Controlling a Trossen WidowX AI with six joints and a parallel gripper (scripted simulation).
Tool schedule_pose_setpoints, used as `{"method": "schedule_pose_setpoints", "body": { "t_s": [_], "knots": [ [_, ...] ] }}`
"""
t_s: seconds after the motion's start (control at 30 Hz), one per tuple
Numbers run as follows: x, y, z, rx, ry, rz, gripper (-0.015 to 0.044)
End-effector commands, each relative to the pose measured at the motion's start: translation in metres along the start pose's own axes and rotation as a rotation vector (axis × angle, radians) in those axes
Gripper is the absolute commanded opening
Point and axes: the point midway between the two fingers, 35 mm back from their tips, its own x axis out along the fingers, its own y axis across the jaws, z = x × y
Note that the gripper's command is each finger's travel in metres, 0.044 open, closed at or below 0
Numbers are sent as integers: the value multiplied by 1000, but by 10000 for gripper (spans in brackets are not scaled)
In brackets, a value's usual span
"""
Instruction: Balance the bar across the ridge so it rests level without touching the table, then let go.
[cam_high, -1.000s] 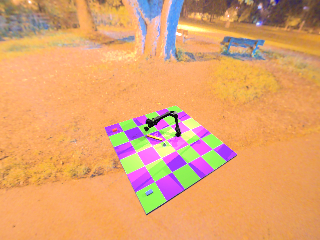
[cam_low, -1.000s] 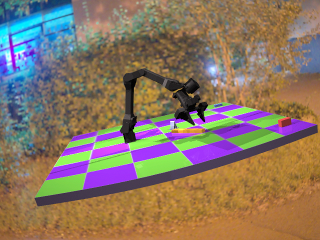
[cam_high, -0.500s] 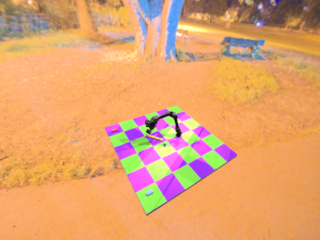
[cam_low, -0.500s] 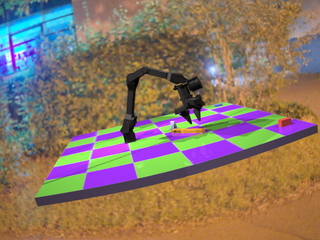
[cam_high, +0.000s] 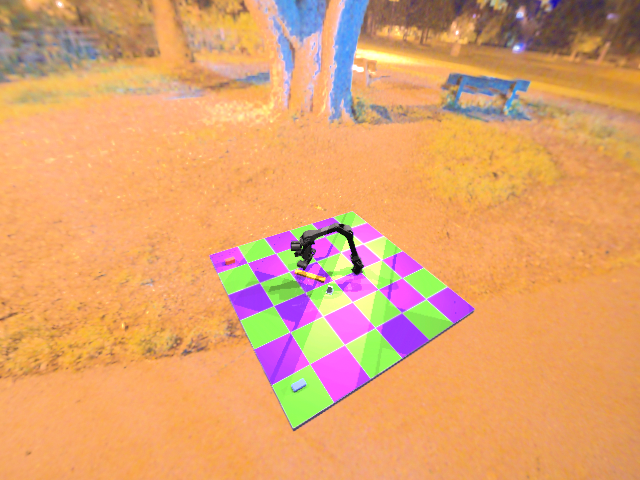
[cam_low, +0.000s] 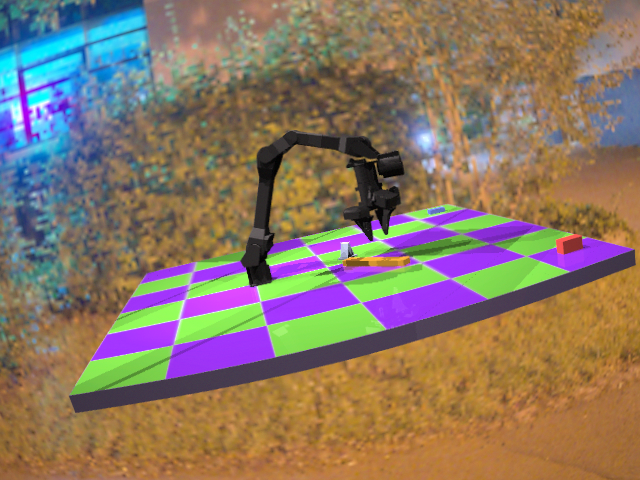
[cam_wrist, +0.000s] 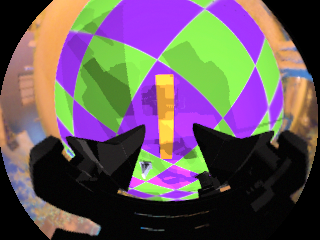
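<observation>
Nothing is done yet: the orange bar (cam_low: 376, 261) lies flat on the surface beside the ridge (cam_low: 346, 252) (a small grey wedge), with the hand (cam_low: 375, 227) above it, fingers apart and empty.

One orange bar (cam_low: 376, 261) lies on the checkered worktop (cam_low: 320, 330), with one small grey ridge (cam_low: 346, 252) just beside it. There is one red block (cam_low: 568, 243), one blue block (cam_low: 436, 210), and one black arm (cam_low: 268, 196) with one tool (cam_low: 374, 226).
</observation>
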Motion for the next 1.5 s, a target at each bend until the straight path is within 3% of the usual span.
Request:
{"method": "schedule_pose_setpoints", "body": {
  "t_s": [0.0,0.27,1.47],
  "knots": [
    [2,2,-1,-7,15,5,315],
    [42,2,-2,-7,16,5,315],
    [69,2,-3,-7,16,5,315]
  ]
}}
